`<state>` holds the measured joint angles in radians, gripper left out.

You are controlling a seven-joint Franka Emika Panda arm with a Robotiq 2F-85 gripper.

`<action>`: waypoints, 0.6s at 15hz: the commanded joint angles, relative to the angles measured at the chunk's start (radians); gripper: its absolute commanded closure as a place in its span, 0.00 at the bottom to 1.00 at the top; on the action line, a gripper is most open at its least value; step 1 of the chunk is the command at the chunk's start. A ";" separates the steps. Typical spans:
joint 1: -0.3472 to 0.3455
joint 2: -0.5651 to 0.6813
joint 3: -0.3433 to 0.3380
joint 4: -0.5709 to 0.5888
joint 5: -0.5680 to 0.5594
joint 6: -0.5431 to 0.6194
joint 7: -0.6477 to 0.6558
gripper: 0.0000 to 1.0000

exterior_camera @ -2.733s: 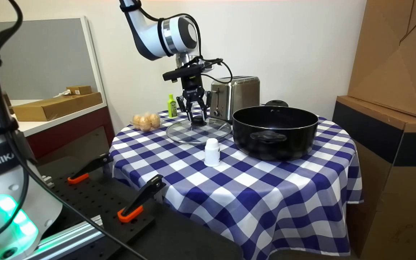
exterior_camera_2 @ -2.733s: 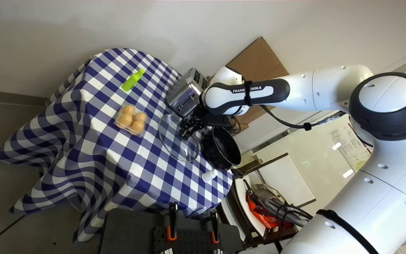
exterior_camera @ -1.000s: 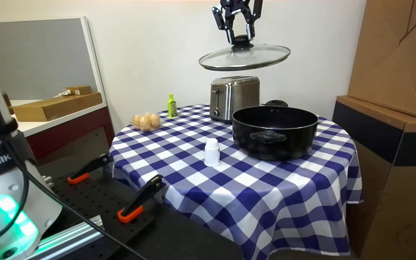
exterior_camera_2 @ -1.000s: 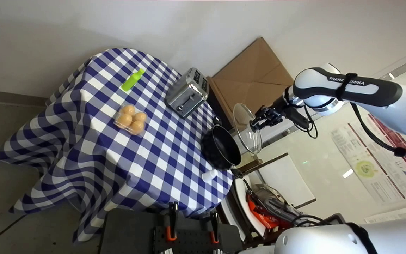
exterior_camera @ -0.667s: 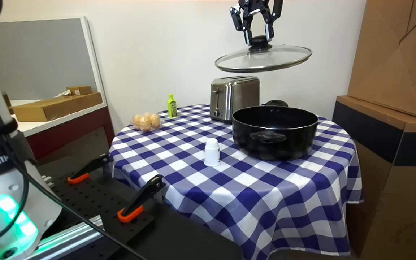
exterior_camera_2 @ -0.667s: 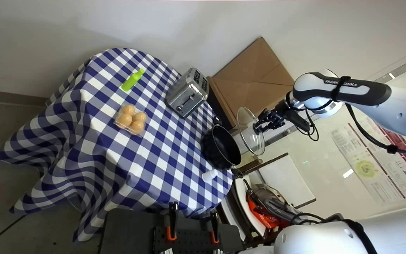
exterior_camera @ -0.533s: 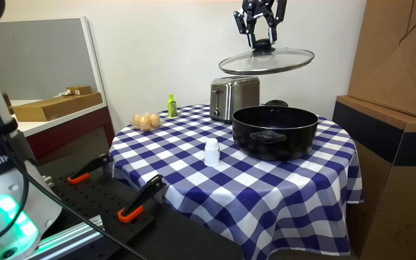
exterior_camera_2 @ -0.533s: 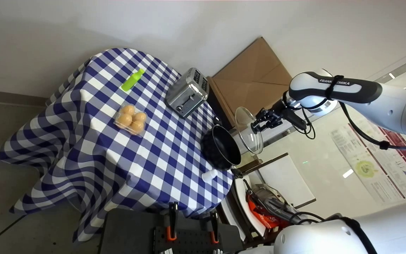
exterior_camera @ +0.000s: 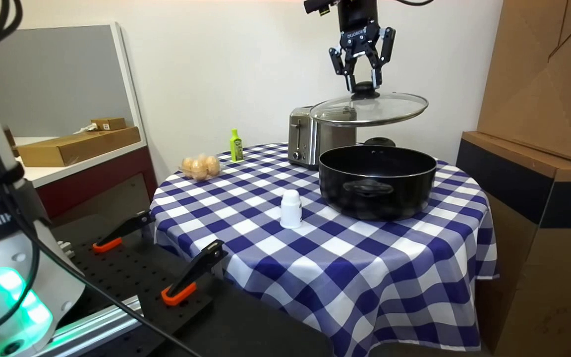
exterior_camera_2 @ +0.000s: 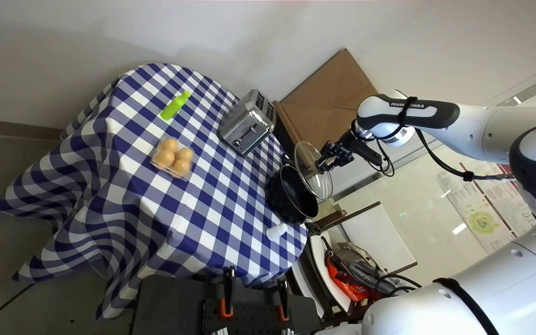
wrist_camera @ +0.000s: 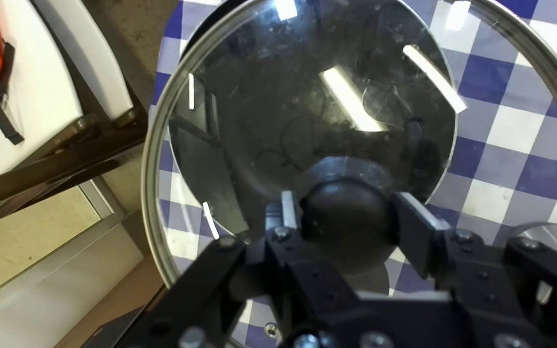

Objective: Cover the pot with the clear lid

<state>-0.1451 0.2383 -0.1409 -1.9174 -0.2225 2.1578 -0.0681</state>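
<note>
Fingers (exterior_camera: pixel 376 79) hold the lid (exterior_camera: pixel 372 110) by its knob (exterior_camera: pixel 365 90), upper right in an exterior view, above the pot (exterior_camera: pixel 379 196). In an exterior view, both show right of the toaster (exterior_camera_2: pixel 247 122). In the wrist view, the pot shows through the lid.

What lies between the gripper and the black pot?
The clear lid, gripped by its knob, lies between the gripper and the pot. This shows in an exterior view; the wrist view shows the pot through the lid.
</note>
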 commanded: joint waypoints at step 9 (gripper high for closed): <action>-0.015 0.123 -0.013 0.020 0.016 0.007 0.031 0.75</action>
<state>-0.1534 0.3494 -0.1458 -1.9143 -0.2225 2.1597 -0.0474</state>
